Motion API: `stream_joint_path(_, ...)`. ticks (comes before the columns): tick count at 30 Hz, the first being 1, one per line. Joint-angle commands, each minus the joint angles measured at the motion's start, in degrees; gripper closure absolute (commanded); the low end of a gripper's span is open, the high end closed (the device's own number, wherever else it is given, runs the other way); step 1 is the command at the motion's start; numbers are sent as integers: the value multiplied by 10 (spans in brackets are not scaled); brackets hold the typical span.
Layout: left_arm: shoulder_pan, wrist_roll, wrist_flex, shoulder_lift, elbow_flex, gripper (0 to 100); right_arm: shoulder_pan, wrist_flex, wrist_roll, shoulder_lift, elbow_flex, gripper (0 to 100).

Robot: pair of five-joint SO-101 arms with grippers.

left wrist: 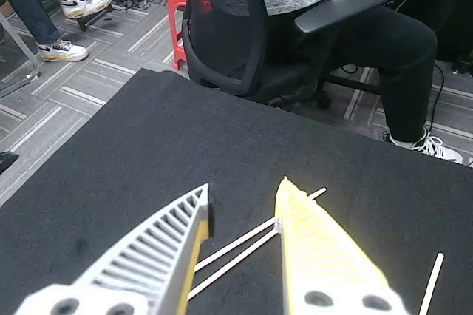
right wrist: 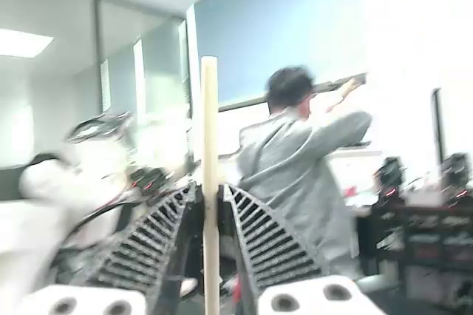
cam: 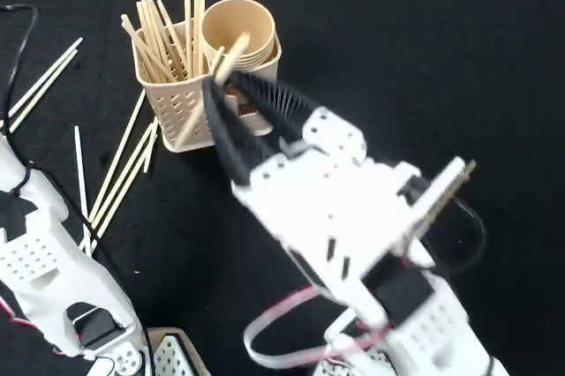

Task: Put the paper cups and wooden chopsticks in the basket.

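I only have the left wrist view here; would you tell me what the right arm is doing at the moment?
Observer: The right gripper is shut on a chopstick.
Operator: Thank you. Where is it relative to the basket?
Observer: In the high view its tips sit over the basket, close to the near rim.
Operator: And what does the basket hold?
Observer: A stack of paper cups and a bundle of chopsticks standing beside it.
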State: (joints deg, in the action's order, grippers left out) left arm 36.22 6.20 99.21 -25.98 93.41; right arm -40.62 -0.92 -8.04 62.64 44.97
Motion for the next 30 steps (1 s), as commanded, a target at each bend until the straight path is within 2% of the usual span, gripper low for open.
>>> stream_joint_path(1,1,-5,-4,29,19,848,34,136,-2,-81,-29,987)
stream_joint_path(5,0,-5,-5,30,19,848,35,225,2,-156,-29,987)
stream_joint_path(12,0,-5,-5,32,19,848,35,367,99,-274,0,987)
stream_joint_path(17,0,-5,-5,32,19,848,57,444,114,-360,15,987)
stream_joint_path(24,0,-5,-5,32,19,848,67,447,115,-418,51,986)
stream_joint_path(26,0,-5,-5,31,19,848,67,419,126,-422,58,984)
stream_joint_path(28,0,-5,-5,30,19,848,69,381,133,-424,58,943)
stream_joint_path(30,0,-5,-5,29,19,848,69,369,132,-422,63,861)
